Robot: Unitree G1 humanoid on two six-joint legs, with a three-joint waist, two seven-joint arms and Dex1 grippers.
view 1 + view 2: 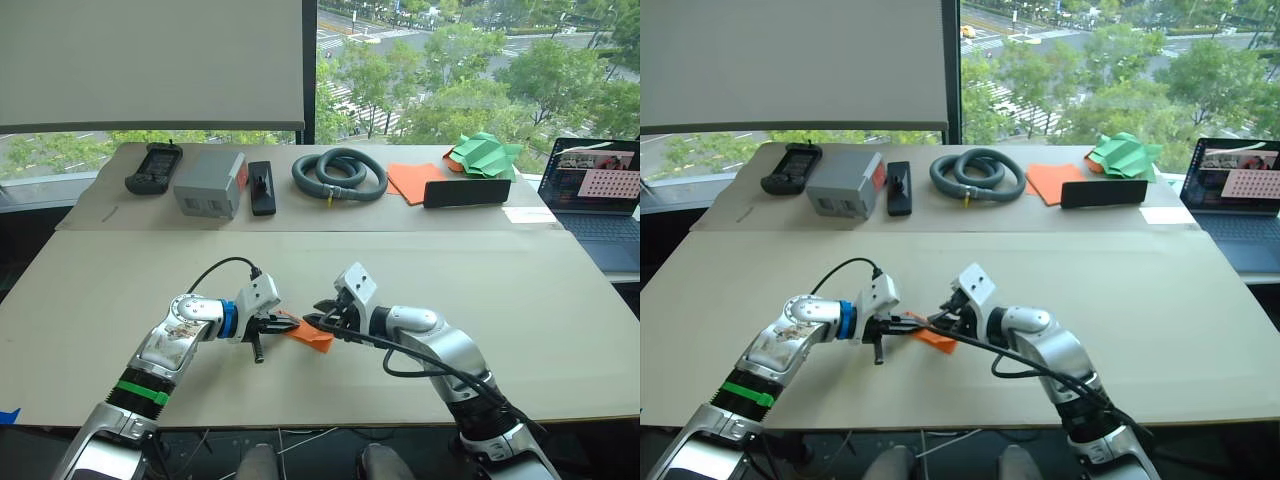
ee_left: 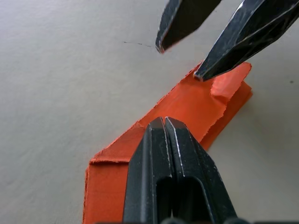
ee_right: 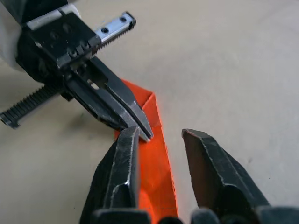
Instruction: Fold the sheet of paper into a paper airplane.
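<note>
Both grippers worked a folded orange paper strip near the front middle of the table.

The table [image 1: 560, 330] carried the work near its front edge, with the spare orange sheets [image 1: 415, 181] and the green paper shape [image 1: 485, 155] well apart along the far side. The sheet of paper [image 1: 310, 335] lay flat between the two arms, already folded into a narrow strip, probably so a crease could be pressed against the hard surface. The left arm [image 1: 175, 350] reached inward from the left, forearm low, and the left gripper [image 2: 163, 122] had its fingers pressed together, pressing down on the paper to hold it steady. The right arm [image 1: 440, 345] bent in from the right; the right gripper [image 3: 161, 135] stood spread, one fingertip touching the paper.
</note>
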